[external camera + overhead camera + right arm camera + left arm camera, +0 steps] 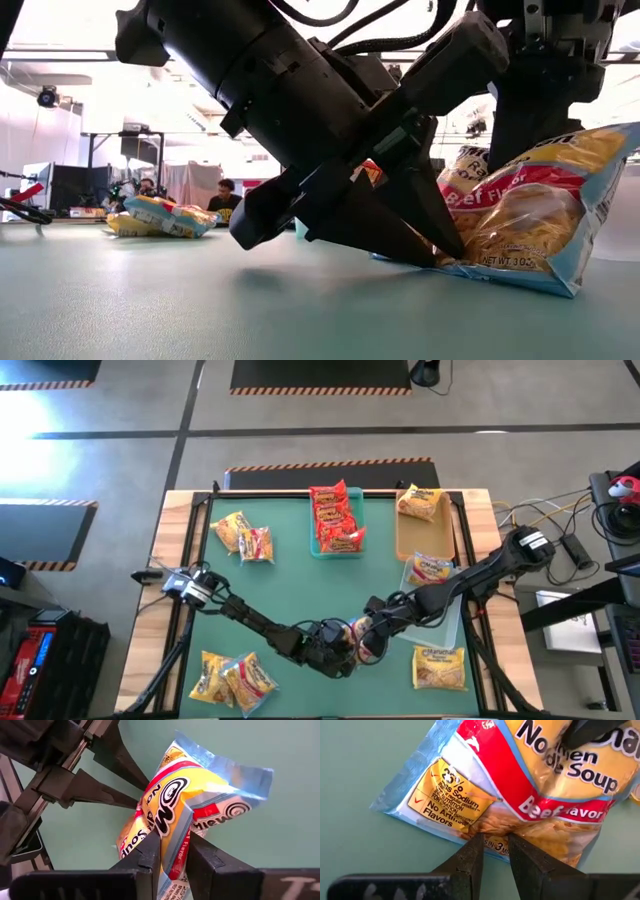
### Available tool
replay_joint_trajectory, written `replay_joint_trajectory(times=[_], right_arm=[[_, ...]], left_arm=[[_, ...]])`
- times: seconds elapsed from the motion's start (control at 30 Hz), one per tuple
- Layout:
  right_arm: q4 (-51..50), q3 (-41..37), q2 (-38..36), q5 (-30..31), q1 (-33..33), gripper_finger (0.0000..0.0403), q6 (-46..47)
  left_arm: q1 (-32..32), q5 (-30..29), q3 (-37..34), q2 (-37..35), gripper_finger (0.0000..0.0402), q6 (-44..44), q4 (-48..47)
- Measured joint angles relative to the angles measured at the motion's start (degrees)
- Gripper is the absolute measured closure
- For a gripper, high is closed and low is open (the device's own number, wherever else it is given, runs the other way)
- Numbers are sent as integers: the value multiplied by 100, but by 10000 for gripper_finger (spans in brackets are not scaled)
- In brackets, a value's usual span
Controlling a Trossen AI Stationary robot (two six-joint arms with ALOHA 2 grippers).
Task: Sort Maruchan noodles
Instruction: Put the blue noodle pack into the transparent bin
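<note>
One yellow-white noodle packet (520, 215) with red-blue print and "Beef Flavor" lettering sits at the table's near middle, between both grippers (358, 635). My left gripper (493, 840) reaches in from the left, slanting down, and is shut on the packet's low edge. My right gripper (175, 850) comes from the right, above the packet, and is shut on its upper edge. Red packets lie in a teal tray (335, 520). A yellow-orange packet lies in a tan tray (420, 505). My left gripper pinches the packet's lower edge (492, 834) between its two fingertips, slanting down from the table's left. That edge stays at the table top (500, 280). My right gripper pinches the packet's upper edge (172, 840) between its two fingers from above. The packet stands tilted below it, its lower edge on the table.
A clear tray (440, 610) holding one packet (430, 568) lies at the right, under my right arm. Loose packets lie at the far left (245, 535), near left (235, 678) and near right (440, 665). Bare green mat (290, 585) spans the middle.
</note>
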Motion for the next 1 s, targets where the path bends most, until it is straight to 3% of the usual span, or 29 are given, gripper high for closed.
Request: replay_joint_trajectory(times=[0.17, 0.6, 1.0], right_arm=[[173, 0, 136, 0, 0, 321, 25], [236, 0, 145, -112, -2, 215, 124], [271, 15, 316, -82, 2, 208, 333]], left_arm=[[5, -22, 2, 0, 326, 0, 23], [13, -105, 15, -6, 326, 22, -23], [20, -122, 24, 2, 326, 0, -119]])
